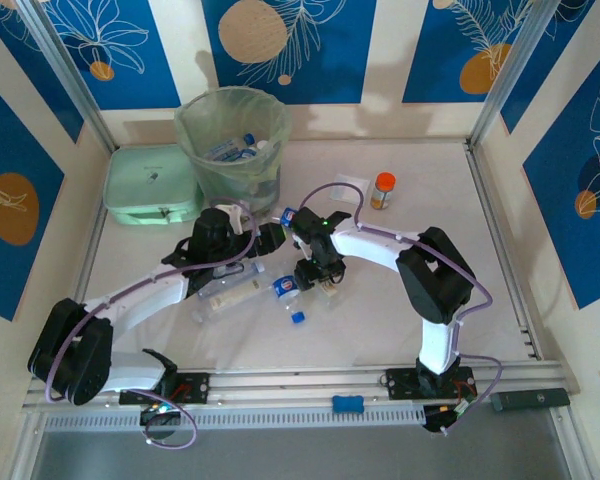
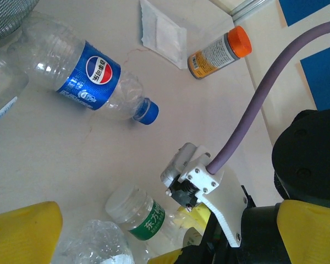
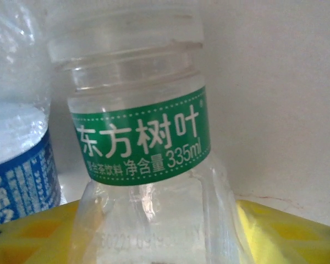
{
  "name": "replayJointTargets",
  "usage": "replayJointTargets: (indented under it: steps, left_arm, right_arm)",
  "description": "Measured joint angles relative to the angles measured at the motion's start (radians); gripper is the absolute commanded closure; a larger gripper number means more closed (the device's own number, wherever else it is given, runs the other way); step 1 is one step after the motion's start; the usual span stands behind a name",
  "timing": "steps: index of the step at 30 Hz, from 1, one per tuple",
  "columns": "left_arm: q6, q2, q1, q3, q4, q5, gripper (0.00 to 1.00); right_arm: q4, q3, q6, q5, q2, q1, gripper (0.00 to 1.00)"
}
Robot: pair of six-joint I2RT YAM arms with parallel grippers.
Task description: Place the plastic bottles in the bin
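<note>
The right tool (image 1: 317, 276) stands narrow about the green-label bottle (image 3: 140, 137). Its yellow fingers (image 3: 289, 225) lie against both sides of the clear body just below the label. This bottle lies on the bench (image 1: 400, 310) on the near side of the bin (image 1: 232, 135), somewhat to the bin's right and apart from it. The left tool (image 1: 264, 238) is spread wide and holds nothing, closer to the bin's foot.

The bottle looks empty, so I judge it very light. Its thin walls should dent under a squeeze, and its smooth skin may slip. The stiffer shoulder and neck under the cap ring look the surer place to hold, the soft middle the weaker one. Being round, it may roll from a one-sided push.

Its green band reads 东方树叶 in white, with 净含量 335ml beneath. Just beside it is a blue-label bottle (image 3: 16, 165) whose print is too fine to read. Nearer the bin's foot lies the Pepsi bottle (image 2: 96, 74), clear with a blue cap and the red, white and blue roundel; the characters above the roundel are too small to make out. Several bottles (image 1: 235, 150) lie inside the bin
</note>
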State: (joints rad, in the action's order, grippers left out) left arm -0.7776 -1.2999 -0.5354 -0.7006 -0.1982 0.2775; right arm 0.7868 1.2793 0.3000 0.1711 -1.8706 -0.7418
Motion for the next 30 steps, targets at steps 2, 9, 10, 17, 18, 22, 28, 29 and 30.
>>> replayJointTargets:
  steps: [2,9,10,17,18,22,28,29,30]
  left_arm:
    - [0.0,0.0,-0.001,0.0,0.0,-0.002,0.0]
    - [0.001,-0.018,-0.043,-0.018,-0.005,-0.018,0.0]
    - [0.001,-0.025,-0.055,-0.024,-0.008,-0.02,0.0]
    - [0.017,-0.097,-0.147,-0.074,-0.066,-0.019,0.0]
    - [0.019,-0.109,-0.16,-0.082,-0.076,-0.019,0.0]
    - [0.023,-0.153,-0.218,-0.114,-0.119,-0.014,0.0]
    - [0.05,-0.218,-0.282,-0.185,-0.136,-0.003,0.0]
    - [0.054,-0.227,-0.286,-0.196,-0.137,0.0,0.0]
    - [0.062,-0.238,-0.292,-0.21,-0.136,0.003,0.0]
  right_arm:
    - [-0.012,-0.001,0.007,-0.014,0.001,0.012,0.46]
    - [-0.122,-0.079,0.122,-0.158,0.113,0.171,0.51]
    - [-0.153,-0.099,0.155,-0.188,0.148,0.208,0.51]
    - [-0.407,-0.231,0.397,-0.327,0.344,0.383,0.53]
    - [-0.441,-0.251,0.431,-0.338,0.362,0.396,0.53]
    - [-0.544,-0.318,0.548,-0.36,0.43,0.44,0.54]
    - [-0.629,-0.358,0.656,-0.367,0.517,0.454,0.55]
    - [-0.636,-0.359,0.666,-0.371,0.525,0.452,0.55]
    - [-0.645,-0.359,0.676,-0.373,0.534,0.447,0.55]
